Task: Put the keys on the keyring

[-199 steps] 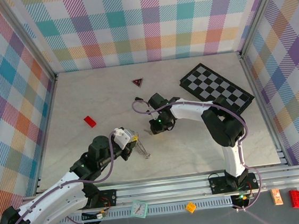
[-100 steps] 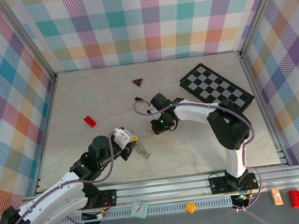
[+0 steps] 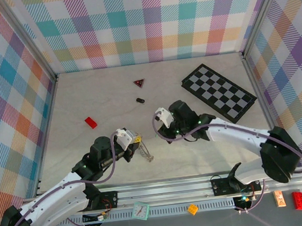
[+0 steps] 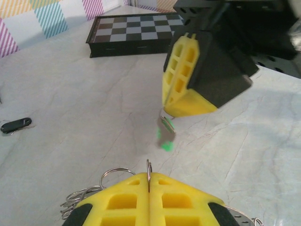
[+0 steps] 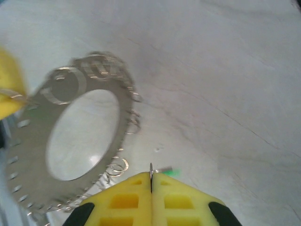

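The keyring [image 5: 70, 141] is a flat grey metal loop fringed with small split rings. It hangs from my left gripper [image 3: 135, 144], which is shut on its edge. A thin sliver of that edge stands between the shut yellow fingertips [image 4: 148, 170], with small rings [image 4: 113, 173] beside them. My right gripper [image 3: 163, 123] hovers just right of the keyring, well above the table. It is shut on a tiny silvery key [image 5: 151, 169] with a green bit beside it. From the left wrist, that key [image 4: 165, 128] dangles under the right gripper's fingers [image 4: 186, 80].
A black-and-white chequered board [image 3: 219, 92] lies at the back right. A dark red triangle [image 3: 138, 83] and a small black oval piece [image 3: 139, 100] sit behind the grippers. A red brick [image 3: 91, 122] lies to the left. Checked walls enclose the table.
My right arm has swung back from the table's middle toward the right and lifted, its jaws closing on the key. The black oval piece is now uncovered. The left gripper has hardly moved.
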`<move>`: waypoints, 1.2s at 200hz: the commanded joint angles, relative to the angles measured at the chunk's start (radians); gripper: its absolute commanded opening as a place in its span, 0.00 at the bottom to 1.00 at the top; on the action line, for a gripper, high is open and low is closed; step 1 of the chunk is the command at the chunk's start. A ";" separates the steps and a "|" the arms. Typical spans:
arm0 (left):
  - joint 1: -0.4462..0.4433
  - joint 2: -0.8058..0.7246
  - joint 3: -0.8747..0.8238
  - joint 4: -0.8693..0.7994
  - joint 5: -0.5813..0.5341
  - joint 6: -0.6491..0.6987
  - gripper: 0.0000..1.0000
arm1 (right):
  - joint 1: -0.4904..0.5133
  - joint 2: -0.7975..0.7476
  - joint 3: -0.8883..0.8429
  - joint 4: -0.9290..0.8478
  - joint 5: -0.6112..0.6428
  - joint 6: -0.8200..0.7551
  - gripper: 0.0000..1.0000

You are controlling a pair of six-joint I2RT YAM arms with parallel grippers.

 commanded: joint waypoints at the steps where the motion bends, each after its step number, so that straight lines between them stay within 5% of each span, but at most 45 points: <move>1: 0.007 -0.001 -0.008 0.082 0.050 0.003 0.00 | 0.006 -0.065 -0.052 0.126 -0.108 -0.085 0.00; 121: 0.007 0.033 0.000 0.116 0.125 0.068 0.00 | 0.064 -0.099 -0.047 0.152 -0.231 -0.179 0.00; 240: 0.007 0.043 0.004 0.112 0.140 0.064 0.00 | 0.100 -0.032 0.006 0.155 -0.166 -0.180 0.00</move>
